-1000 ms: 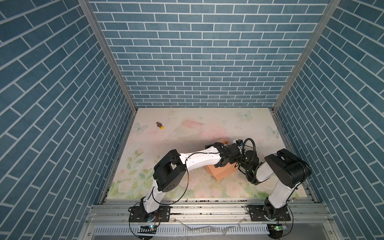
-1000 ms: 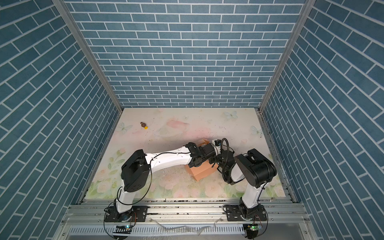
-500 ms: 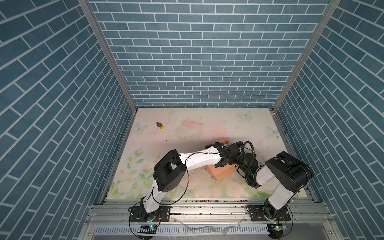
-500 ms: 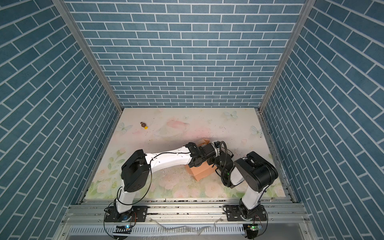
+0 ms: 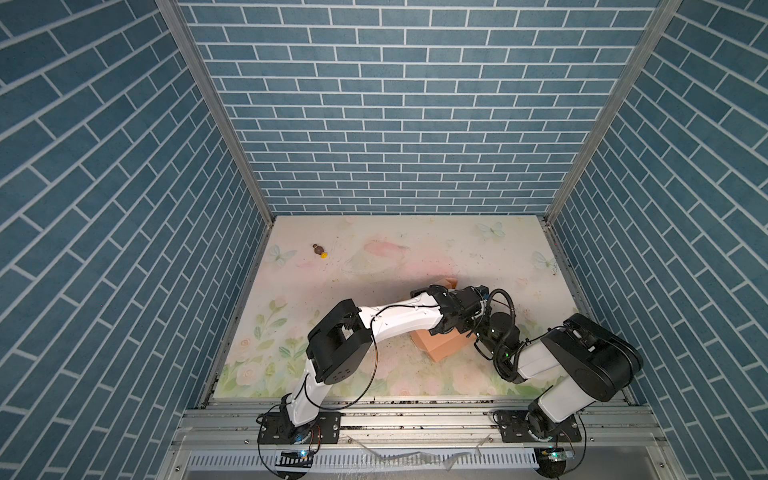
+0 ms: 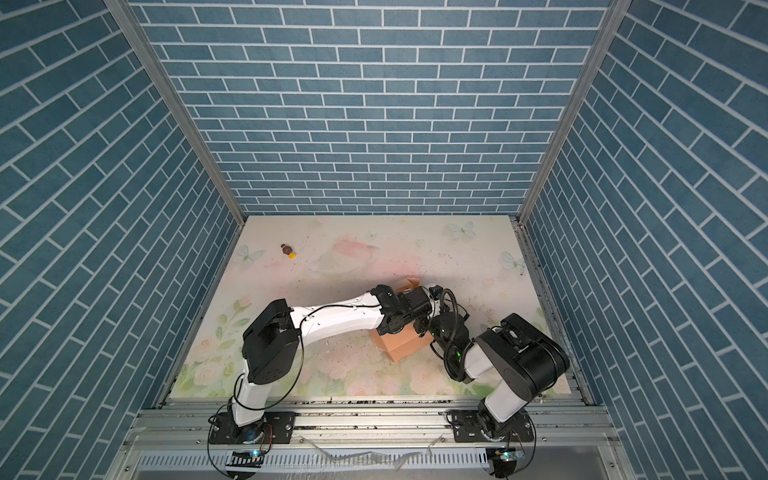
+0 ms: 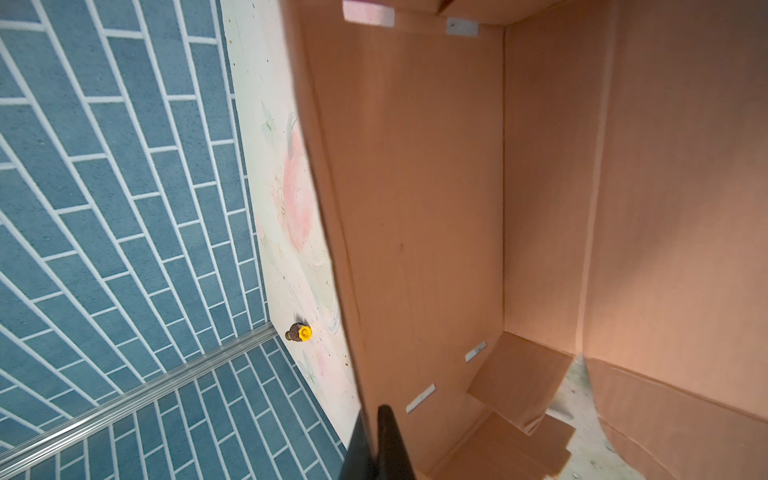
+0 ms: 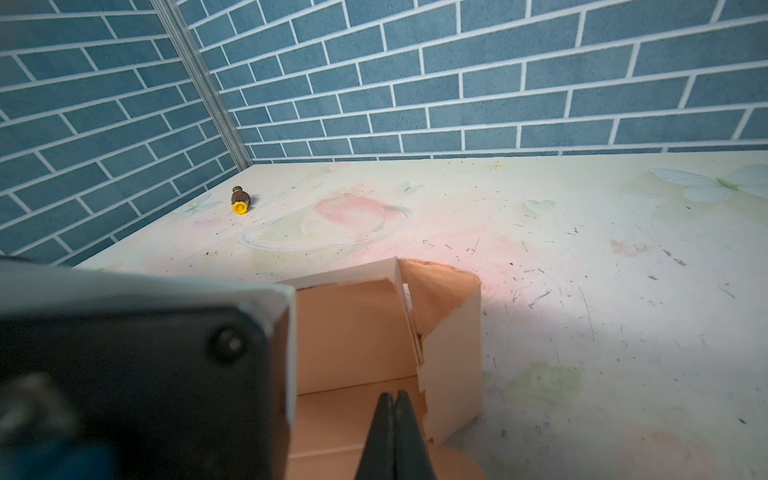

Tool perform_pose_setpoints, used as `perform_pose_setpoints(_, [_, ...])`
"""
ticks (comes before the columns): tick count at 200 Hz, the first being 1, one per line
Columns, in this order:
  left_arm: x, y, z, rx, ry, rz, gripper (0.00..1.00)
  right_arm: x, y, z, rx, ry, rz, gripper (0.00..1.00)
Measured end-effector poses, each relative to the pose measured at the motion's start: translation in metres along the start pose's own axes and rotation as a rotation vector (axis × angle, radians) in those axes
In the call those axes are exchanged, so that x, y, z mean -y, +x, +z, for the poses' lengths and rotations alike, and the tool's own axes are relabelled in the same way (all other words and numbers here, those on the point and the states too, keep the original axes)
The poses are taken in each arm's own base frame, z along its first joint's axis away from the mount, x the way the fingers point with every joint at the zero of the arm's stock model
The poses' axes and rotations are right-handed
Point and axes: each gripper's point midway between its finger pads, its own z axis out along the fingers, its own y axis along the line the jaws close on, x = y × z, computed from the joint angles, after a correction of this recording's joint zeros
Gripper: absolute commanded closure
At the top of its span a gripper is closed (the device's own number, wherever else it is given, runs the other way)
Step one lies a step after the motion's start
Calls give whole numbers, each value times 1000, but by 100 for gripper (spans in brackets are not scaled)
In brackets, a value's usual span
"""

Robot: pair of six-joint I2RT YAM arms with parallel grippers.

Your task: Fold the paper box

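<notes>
The paper box (image 5: 441,348) (image 6: 402,345) is peach-orange cardboard, standing open-topped on the floral table, right of the middle and towards the front. In both top views the two wrists meet above it and hide most of it. My left gripper (image 7: 372,412) reaches across and is shut on the rim of one box wall (image 7: 399,187), with one finger on each side of it. My right gripper (image 8: 393,392) hangs over the box's inside floor (image 8: 340,411), shut with nothing between its fingers. A ragged corner flap (image 8: 440,291) stands up at the box's far end.
A tiny brown-and-yellow object (image 5: 320,250) (image 6: 288,250) (image 8: 240,201) lies near the back left corner of the table (image 5: 415,249). Blue brick walls close in three sides. The left arm's dark wrist (image 8: 124,374) sits right beside my right gripper.
My right gripper has shut, and its arm has shifted slightly by the box. The left arm keeps its hold on the box wall and has not moved.
</notes>
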Motion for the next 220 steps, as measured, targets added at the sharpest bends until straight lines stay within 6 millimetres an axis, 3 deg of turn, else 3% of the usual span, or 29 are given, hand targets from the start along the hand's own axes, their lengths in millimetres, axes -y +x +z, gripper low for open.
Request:
perform_pose_setpoints(29, [0, 0, 0, 0, 0, 0, 94, 7, 5, -5, -9, 36, 3, 79])
perform_pose_setpoints(53, [0, 0, 0, 0, 0, -1, 94, 11, 6, -5, -10, 57, -2, 72])
perform_pose_setpoints(116, [1, -2, 3, -13, -29, 13, 94, 17, 22, -3, -53, 83, -6, 68])
perform_pose_setpoints(177, [1, -4, 3, -29, -95, 44, 94, 17, 23, -1, -57, 86, -7, 66])
perform_pose_setpoints(220, [2, -6, 0, -24, -112, 56, 94, 17, 20, -3, -53, 77, -15, 54])
